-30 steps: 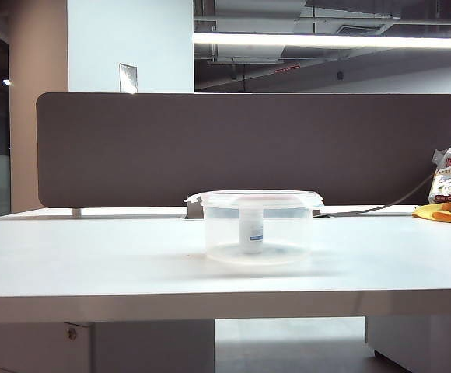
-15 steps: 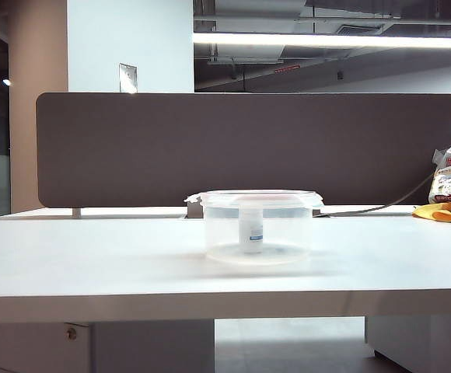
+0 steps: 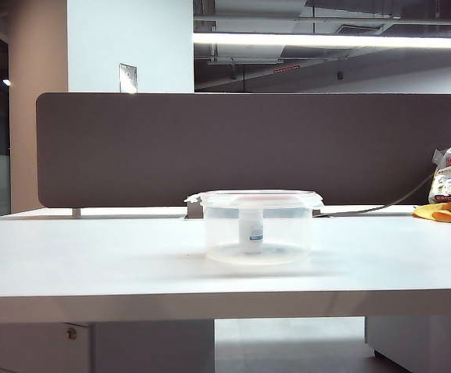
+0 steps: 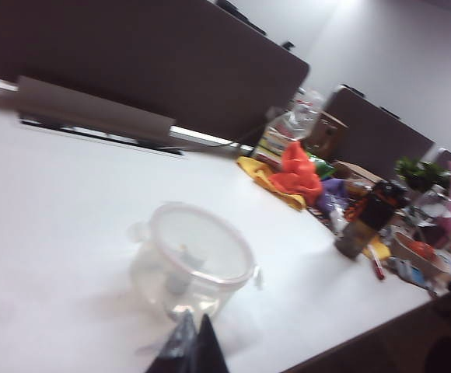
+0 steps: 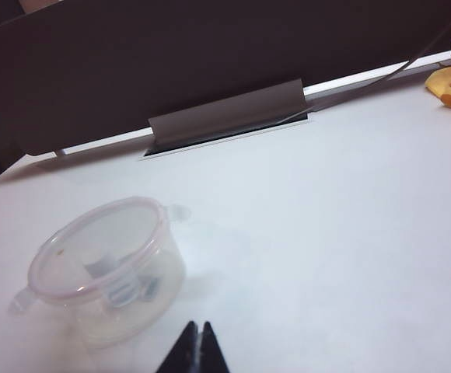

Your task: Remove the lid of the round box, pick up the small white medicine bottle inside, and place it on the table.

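The clear round box [image 3: 258, 237] stands in the middle of the white table [image 3: 93, 264] with its pink-rimmed lid [image 3: 254, 198] on. The small white medicine bottle [image 3: 251, 231] stands upright inside it. Neither arm shows in the exterior view. In the left wrist view the left gripper [image 4: 195, 319] is shut and empty, its tips well away from the box [image 4: 187, 276] and its lid [image 4: 201, 241], high over the table. In the right wrist view the right gripper [image 5: 198, 327] is shut and empty, beside the box [image 5: 109, 299] and apart from it; the lid [image 5: 97, 249] covers the bottle [image 5: 124, 289].
A dark grey divider panel [image 3: 249, 148] runs along the table's back. Orange cloth and a snack bag [image 3: 449, 190] lie at the far right. In the left wrist view more clutter [image 4: 365, 221], with a dark bottle, sits beyond the box near the table's edge.
Nothing has moved in the exterior view; box, lid and bottle stand as before.
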`<state>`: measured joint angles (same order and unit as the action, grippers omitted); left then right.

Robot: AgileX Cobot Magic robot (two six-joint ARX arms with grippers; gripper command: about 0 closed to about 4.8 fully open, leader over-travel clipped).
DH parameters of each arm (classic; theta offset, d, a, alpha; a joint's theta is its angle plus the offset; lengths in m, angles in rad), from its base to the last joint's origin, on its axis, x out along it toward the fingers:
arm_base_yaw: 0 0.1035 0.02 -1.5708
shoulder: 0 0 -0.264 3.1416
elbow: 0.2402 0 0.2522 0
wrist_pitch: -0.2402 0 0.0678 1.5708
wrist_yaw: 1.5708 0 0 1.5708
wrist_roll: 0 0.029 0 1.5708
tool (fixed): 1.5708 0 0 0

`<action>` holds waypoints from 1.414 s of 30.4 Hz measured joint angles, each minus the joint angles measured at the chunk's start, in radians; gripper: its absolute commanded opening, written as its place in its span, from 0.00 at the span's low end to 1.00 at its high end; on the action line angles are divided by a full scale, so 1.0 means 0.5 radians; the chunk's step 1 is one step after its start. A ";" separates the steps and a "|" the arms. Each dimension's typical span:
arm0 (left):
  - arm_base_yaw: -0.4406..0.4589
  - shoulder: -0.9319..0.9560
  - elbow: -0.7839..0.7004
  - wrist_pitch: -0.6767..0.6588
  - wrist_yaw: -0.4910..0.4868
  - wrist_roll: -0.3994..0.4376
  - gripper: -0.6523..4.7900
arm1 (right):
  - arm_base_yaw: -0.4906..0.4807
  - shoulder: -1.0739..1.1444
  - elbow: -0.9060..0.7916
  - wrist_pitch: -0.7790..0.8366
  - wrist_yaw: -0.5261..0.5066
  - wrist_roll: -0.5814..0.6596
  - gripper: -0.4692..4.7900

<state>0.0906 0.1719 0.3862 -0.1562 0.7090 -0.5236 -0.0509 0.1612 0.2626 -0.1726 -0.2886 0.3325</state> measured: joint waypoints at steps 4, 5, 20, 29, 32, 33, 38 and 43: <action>0.000 0.219 0.239 -0.071 0.069 0.063 0.11 | 0.001 0.250 0.162 -0.010 -0.002 -0.001 0.08; 0.000 0.263 0.287 -0.090 0.081 0.082 0.11 | 0.001 0.314 0.205 -0.014 -0.002 -0.001 0.08; -0.002 0.793 0.920 -0.603 0.201 0.494 0.11 | 0.011 1.434 0.880 -0.204 -0.352 -0.001 0.08; -0.259 0.930 1.015 -0.625 0.111 0.565 0.11 | 0.184 1.948 0.901 -0.190 -0.359 -0.001 0.10; -0.462 1.025 1.015 -0.637 -0.041 0.600 0.11 | 0.229 2.092 0.900 -0.150 -0.407 -0.001 0.22; -0.509 1.055 1.015 -0.640 -0.078 0.608 0.11 | 0.232 2.126 0.900 -0.134 -0.439 0.000 0.27; -0.793 1.230 1.015 -0.652 -0.354 0.667 0.11 | 0.224 2.309 0.904 0.085 -0.639 0.009 0.30; -0.885 1.431 1.086 -0.718 -0.503 0.739 0.11 | 0.224 2.439 0.907 0.222 -0.701 0.015 0.49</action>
<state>-0.3519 0.8875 0.9291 -0.5152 0.4576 -0.1543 0.0608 1.3808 0.7162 -0.0616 -0.6392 0.3401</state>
